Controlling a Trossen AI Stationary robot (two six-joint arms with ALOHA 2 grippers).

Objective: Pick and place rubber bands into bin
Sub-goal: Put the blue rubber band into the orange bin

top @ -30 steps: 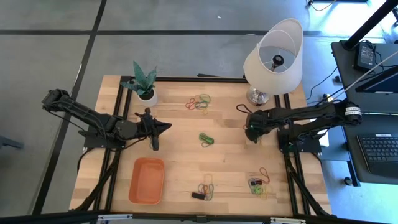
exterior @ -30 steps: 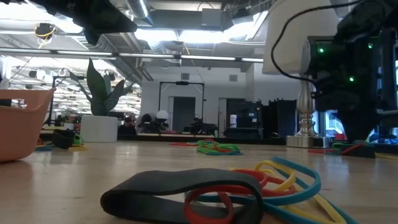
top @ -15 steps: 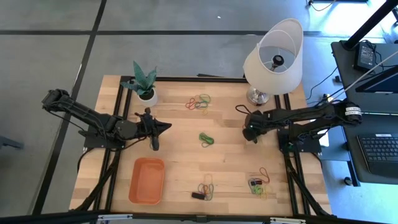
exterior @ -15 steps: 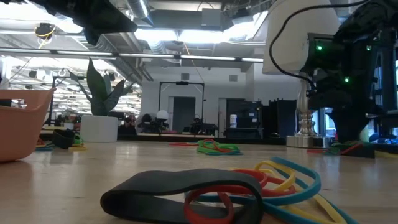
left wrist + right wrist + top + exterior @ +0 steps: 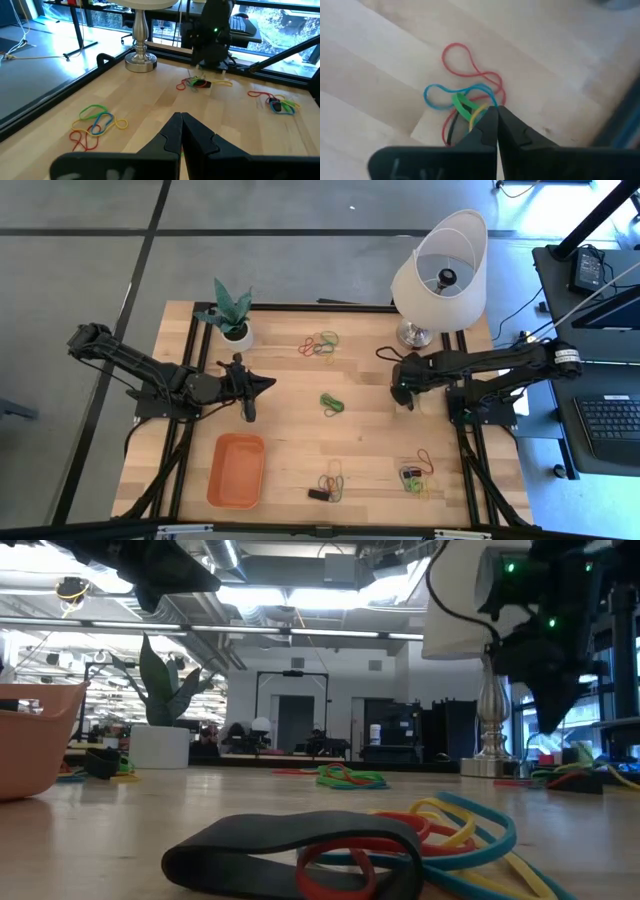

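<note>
**Right claw shut above a tangle near the lamp**

The right gripper (image 5: 496,116) sits at the table's right side beside the lamp (image 5: 440,275), its fingers closed together above a knot of bands (image 5: 465,107) (red, blue, green and yellow loops, lying on the wood). The grip looks thin: only the green and yellow strands seem caught at the tips, so on lifting the red and blue loops may slip free, or snag and spring away. The bin (image 5: 237,470) lies well apart, at the front left, so a long carry could shed strands. The left gripper (image 5: 181,131) hangs over the table's left half, fingers closed on nothing. Other bands lie in separate clusters: one (image 5: 332,403) at mid-table, one (image 5: 320,345) at the back, two at the front.
</note>
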